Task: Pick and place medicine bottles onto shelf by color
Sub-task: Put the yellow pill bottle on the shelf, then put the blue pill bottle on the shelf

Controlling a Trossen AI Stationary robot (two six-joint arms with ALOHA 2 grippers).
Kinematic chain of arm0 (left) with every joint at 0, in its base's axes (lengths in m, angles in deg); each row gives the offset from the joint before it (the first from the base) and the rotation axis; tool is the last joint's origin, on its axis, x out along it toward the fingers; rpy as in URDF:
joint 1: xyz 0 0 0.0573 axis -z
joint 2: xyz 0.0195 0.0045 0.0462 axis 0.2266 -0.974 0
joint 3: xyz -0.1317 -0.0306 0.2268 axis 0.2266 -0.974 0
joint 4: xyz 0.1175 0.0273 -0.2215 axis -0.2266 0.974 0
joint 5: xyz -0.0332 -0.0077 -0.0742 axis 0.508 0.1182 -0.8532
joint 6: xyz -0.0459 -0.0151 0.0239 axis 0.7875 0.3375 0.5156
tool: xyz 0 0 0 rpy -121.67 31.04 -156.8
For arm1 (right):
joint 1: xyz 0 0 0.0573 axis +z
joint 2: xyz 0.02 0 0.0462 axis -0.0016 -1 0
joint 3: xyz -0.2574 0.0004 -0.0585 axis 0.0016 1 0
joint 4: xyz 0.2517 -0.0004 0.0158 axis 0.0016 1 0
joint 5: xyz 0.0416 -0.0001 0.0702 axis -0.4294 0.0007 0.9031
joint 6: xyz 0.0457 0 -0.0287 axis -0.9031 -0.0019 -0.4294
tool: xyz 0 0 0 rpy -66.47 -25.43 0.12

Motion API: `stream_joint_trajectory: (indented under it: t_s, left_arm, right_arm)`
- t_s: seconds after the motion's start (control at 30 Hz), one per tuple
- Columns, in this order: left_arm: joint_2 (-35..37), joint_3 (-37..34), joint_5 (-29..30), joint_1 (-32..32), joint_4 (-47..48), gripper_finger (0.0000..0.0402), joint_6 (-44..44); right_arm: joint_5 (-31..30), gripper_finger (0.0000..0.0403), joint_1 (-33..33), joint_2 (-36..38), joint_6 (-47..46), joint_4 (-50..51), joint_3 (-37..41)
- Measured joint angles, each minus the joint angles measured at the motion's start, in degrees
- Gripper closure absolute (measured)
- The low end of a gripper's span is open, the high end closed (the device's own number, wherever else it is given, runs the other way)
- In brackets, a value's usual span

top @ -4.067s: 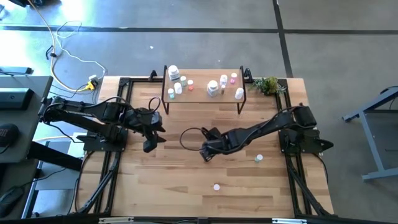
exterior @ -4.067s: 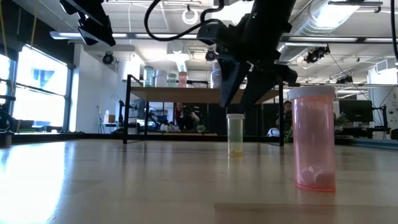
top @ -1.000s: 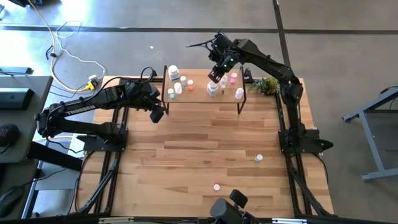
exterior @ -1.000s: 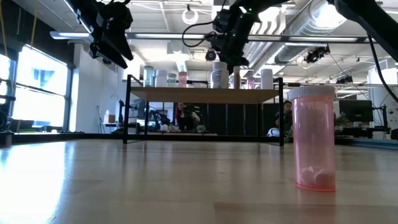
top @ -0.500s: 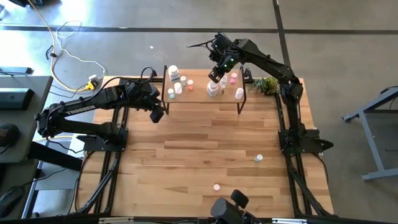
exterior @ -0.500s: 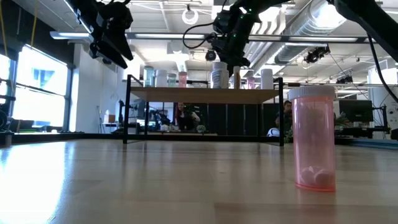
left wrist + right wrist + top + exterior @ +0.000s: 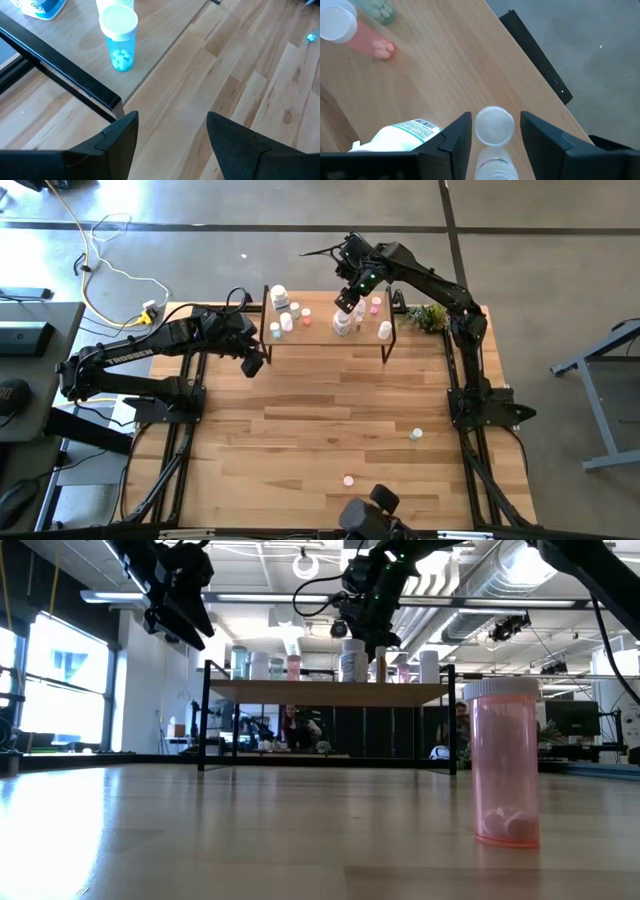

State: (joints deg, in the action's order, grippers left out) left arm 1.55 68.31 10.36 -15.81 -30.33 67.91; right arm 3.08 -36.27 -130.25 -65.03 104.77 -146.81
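As jaws straddle it, clear bottle (image 7: 493, 131) stands on shelf (image 7: 450, 65)

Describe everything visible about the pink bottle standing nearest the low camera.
The pink bottle is a translucent pink plastic vial with a white ribbed cap. It stands upright on the wood-plank tabletop, near the front edge, apart from the shelf far behind it. A few pale pills lie at its bottom; the rest looks empty. From above only its cap shows, as a small pink-white dot. Nothing touches it but the table; no gripper is near it.
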Motion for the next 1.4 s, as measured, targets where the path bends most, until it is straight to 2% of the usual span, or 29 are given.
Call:
stream_joint_trajectory:
  t_s: [0.2, 0.5, 0.77, 0.87, 0.97, 1.4]
  left_arm:
    - [0.0, 0.0, 0.0, 0.0, 0.0, 0.0177, 0.0]
    - [0.0, 0.0, 0.0, 0.0, 0.0, 0.0177, 0.0]
    - [0.0, 0.0, -0.3, 0.1, 0.1, 0.0177, -3.5]
    - [0.0, 0.0, -3.5, 0.1, 0.7, 0.0177, -3.7]
    - [0.0, 0.0, -7.0, 0.6, 1.4, 0.0177, -5.2]
    - [0.0, 0.0, -7.1, 10.0, 2.2, 0.0177, -9.1]
  right_arm:
    - [0.0, 0.0234, 0.0, 0.0, -0.9, 0.8, -1.8]
    - [-0.1, 0.0233, 0.7, 0.1, -4.1, 5.1, -11.2]
    - [-0.2, 0.0233, 4.8, 3.9, -10.6, 8.9, -9.3]
    - [-1.4, 0.0233, 7.7, 4.3, -12.7, 12.0, -9.2]
    - [-5.3, 0.0233, 11.7, 4.5, -14.9, 15.8, -9.2]
    - [-16.9, 0.0233, 32.6, 4.2, -29.8, 20.8, -8.6]
